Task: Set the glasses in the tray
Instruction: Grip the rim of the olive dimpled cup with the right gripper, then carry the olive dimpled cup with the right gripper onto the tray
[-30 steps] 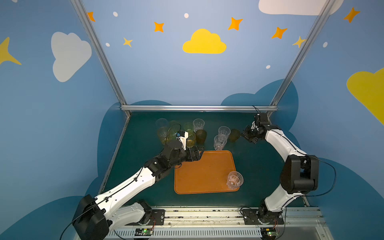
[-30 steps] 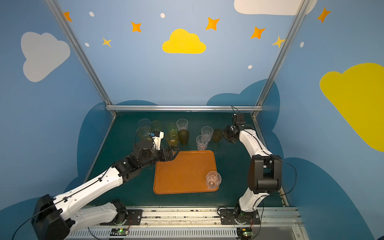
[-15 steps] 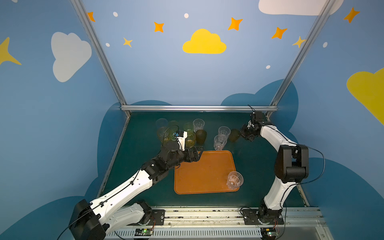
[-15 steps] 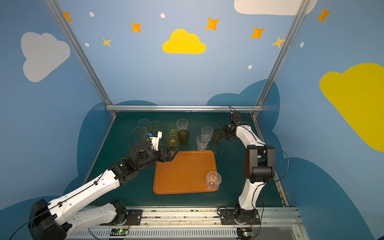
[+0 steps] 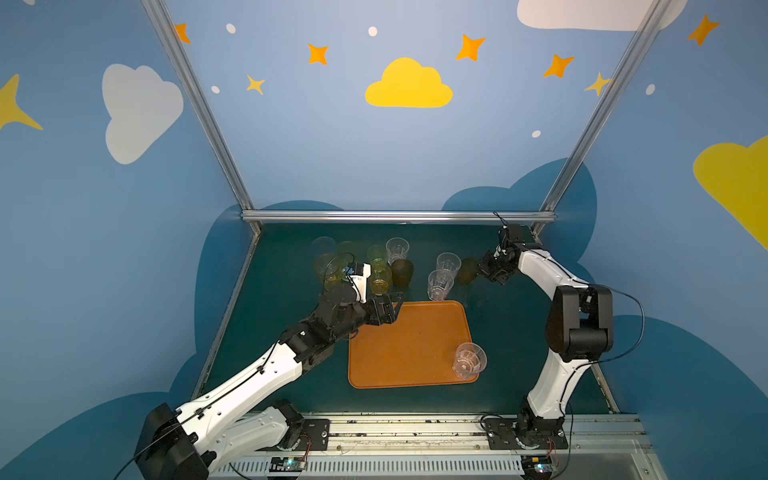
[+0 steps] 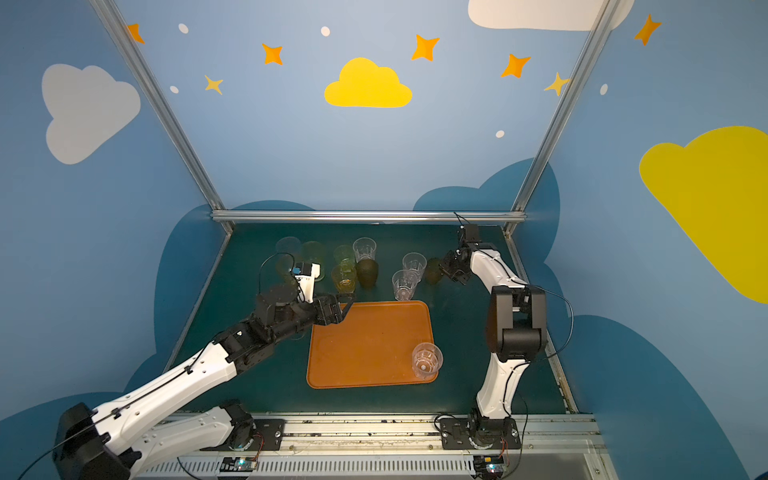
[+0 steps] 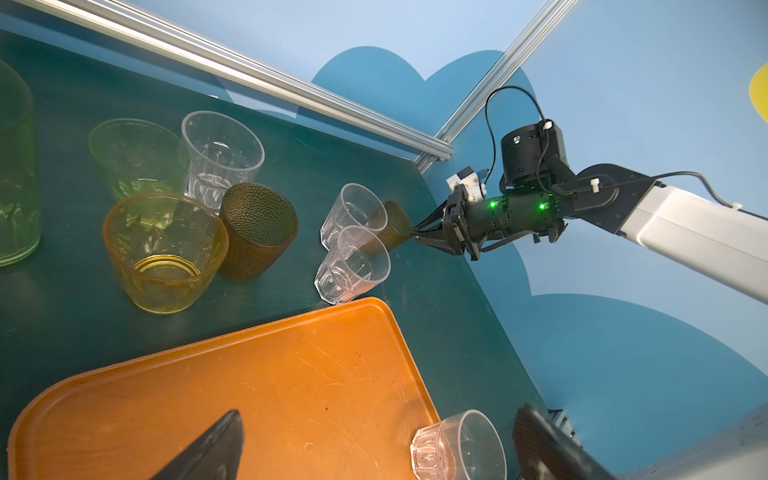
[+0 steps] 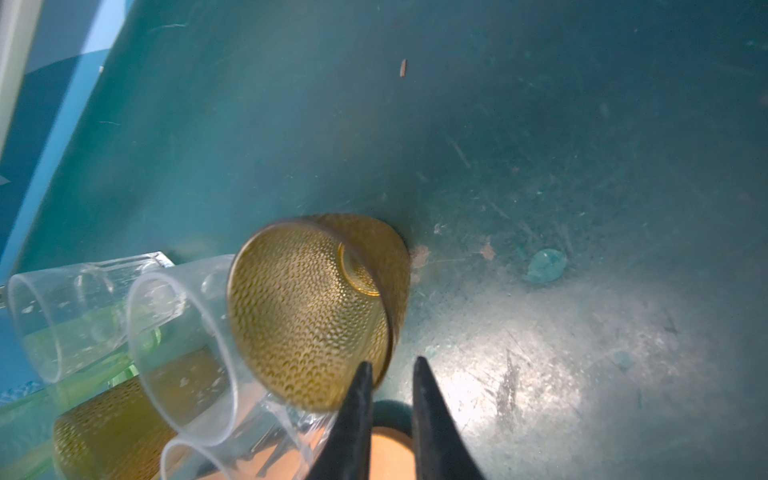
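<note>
Found right gripper point(image 8: 392, 361) at the dark smoky-brown glass point(image 8: 307, 316). Fingers point(image 8: 357, 415) drawn close together, straddling the rim wall, one inside and one outside. Could not tell whether pinched tight or just short of contact. Placed this glass on the green table point(image 5: 519, 374), outside the tray point(image 5: 399, 353).

Noted two clear faceted glasses point(image 5: 448, 262) just beyond the dark one, on the side away from the right gripper, crowded against it.

Found left gripper point(image 5: 392, 305) spread wide and empty, poised over the tray corner nearest it. Logged, just past its fingertips, an amber glass point(image 5: 380, 280) and a second dark glass point(image 5: 402, 273) side by side. Logged green-tinted glasses point(image 5: 376, 253) and a clear one further out, all on the table.

Counted one clear glass point(image 5: 468, 360) inside the tray, upright, at the corner diagonally opposite the left gripper and well apart from both grippers.
</note>
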Controlling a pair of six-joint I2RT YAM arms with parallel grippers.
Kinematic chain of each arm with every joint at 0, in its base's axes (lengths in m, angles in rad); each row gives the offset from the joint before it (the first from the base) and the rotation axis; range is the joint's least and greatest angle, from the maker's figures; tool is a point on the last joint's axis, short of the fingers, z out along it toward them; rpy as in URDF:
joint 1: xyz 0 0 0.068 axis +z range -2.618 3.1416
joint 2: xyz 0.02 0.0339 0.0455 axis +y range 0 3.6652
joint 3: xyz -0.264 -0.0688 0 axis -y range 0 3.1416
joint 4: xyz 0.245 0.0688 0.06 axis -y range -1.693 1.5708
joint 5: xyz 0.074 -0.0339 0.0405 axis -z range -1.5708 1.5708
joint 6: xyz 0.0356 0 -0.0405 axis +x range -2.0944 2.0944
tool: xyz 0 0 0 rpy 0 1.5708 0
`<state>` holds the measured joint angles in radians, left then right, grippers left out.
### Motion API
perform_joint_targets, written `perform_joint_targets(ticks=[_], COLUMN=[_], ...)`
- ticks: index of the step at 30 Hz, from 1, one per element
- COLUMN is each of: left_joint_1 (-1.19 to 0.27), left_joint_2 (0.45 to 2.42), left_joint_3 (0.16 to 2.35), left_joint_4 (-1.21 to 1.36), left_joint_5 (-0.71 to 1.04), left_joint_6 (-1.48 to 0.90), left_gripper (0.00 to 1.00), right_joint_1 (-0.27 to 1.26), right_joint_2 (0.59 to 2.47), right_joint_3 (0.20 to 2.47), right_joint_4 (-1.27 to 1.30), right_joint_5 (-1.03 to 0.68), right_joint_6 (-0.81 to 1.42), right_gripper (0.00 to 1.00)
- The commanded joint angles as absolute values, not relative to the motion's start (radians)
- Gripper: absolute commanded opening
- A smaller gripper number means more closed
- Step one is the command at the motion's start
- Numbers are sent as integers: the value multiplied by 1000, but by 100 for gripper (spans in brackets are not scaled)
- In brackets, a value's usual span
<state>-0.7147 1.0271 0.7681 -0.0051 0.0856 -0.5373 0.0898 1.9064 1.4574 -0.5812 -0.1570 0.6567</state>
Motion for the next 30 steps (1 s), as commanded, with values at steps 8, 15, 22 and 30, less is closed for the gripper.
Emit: perform_joint_targets(ticks=[8, 15, 22, 30], left_joint_1=[-716, -716, -716, -717], left_joint_2=[995, 989, 989, 971], left_joint_3=[747, 740, 737, 736], left_joint_4=[-15, -17, -21, -40], left_joint_5=[54, 45, 36, 16], left_joint_6=[-529, -529, -531, -536], left_gripper=[100, 100, 100, 100], right_joint_1=[101, 100, 94, 82], right_joint_2=[1938, 1938, 1926, 1870], right_joint_3=[1493, 1483, 1479, 1461], right_joint_4=[-620, -631, -653, -678], right_joint_5=[-98, -62, -34, -20], right_joint_6=[653, 664, 679, 671], right_gripper=[12, 4, 0, 0])
